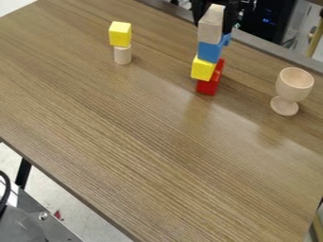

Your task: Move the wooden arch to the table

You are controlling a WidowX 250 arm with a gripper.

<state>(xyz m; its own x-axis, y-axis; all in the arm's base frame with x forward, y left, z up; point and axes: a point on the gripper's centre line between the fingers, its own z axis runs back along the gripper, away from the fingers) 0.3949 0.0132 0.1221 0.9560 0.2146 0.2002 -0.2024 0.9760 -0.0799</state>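
The black gripper [215, 5] hangs at the top edge of the camera view, right at the top of a block stack. A pale wooden piece [210, 28], seen nearly end-on, is the uppermost part of that stack; its arch opening cannot be made out. Directly below it is a blue block [209, 51], then a yellow block [202, 68], with a red block [207, 88] at the bottom. The brown wood-grain table [145, 142] carries the stack near its far edge.
A yellow cube [120, 34] sits on a small pale cylinder [122, 55] left of the stack. To the right stands a wooden goblet [293, 86]. Behind the table's far edge runs a grey rail [268, 46].
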